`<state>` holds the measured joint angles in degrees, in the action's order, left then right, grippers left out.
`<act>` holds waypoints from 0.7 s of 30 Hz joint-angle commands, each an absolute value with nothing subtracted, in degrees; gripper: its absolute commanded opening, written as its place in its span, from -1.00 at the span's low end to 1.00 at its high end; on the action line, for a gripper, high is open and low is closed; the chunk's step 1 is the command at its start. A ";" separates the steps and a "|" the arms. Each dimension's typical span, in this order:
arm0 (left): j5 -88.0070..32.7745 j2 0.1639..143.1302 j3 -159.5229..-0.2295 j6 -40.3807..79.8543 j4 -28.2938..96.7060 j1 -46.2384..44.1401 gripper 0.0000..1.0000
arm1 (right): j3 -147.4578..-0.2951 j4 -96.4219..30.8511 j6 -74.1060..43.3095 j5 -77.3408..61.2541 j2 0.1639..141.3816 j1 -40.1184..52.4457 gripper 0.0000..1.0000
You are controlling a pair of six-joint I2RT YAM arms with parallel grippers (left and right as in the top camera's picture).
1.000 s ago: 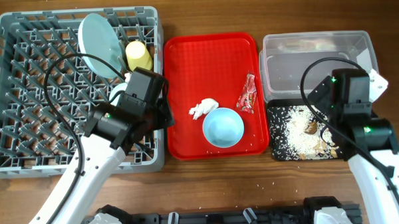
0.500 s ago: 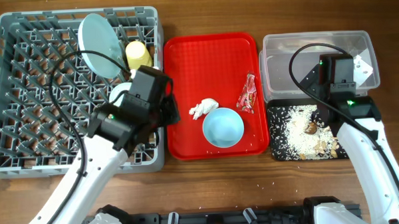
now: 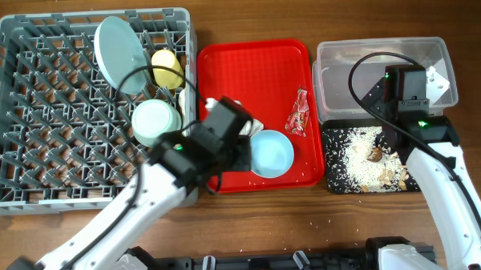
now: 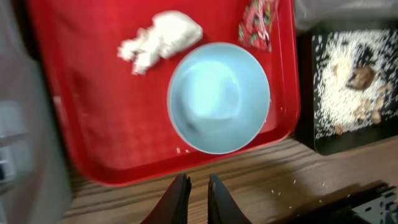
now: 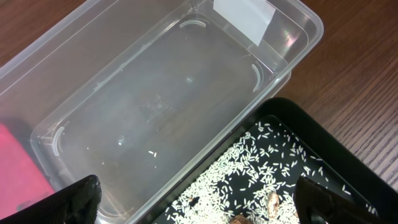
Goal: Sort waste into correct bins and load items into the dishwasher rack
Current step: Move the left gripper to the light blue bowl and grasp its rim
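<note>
My left gripper point(image 4: 198, 196) is nearly shut and empty. The bowl point(image 4: 219, 96) is just ahead, with the tissue point(image 4: 160, 38) and wrapper point(image 4: 260, 22) beyond, unsorted. My right gripper point(image 5: 199, 200) is wide and empty over the clear tub point(image 5: 155, 106). The plate point(image 3: 121, 52) and cup point(image 3: 167, 67) are racked.

From my screen the tabletop point(image 3: 252, 223) is brown wood with visible grain and a low satin sheen. The dishwasher rack point(image 3: 60, 19) reads as matt grey moulded plastic. The red tray point(image 4: 93, 124) is plastic too, with a fine texture that catches the light a bit. The bowl point(image 4: 217, 96) looks smooth and semi-glossy, same finish as the plate point(image 3: 119, 53); can't tell plastic from ceramic. The tissue point(image 4: 158, 37) is soft crumpled paper and the wrapper point(image 4: 258, 22) is crinkly shiny film. The clear tub point(image 5: 155, 106) is smooth see-through plastic with glare, the black tray point(image 5: 348, 180) is glossy plastic, and the rice point(image 5: 249, 168) in it looks dull
</note>
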<state>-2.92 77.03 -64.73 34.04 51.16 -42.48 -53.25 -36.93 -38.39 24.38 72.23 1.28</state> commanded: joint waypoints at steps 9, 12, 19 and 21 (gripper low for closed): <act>-3.16 91.11 -64.51 35.88 35.90 -51.20 -0.51 | -53.58 -36.67 -39.03 24.27 73.19 1.04 1.00; -3.16 93.60 -64.51 35.83 32.32 -52.14 -0.52 | -53.58 -36.69 -39.03 24.27 73.19 1.04 1.00; -3.09 98.41 -64.51 35.83 26.35 -52.66 -0.53 | -53.58 -36.69 -39.03 24.27 73.19 1.04 0.99; -2.96 99.46 -64.51 35.86 26.00 -52.66 -0.53 | -53.58 -36.69 -39.03 24.27 73.19 1.04 1.00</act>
<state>-2.94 97.56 -64.71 35.51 26.50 -52.40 -53.25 -36.77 -38.39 24.38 72.44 1.28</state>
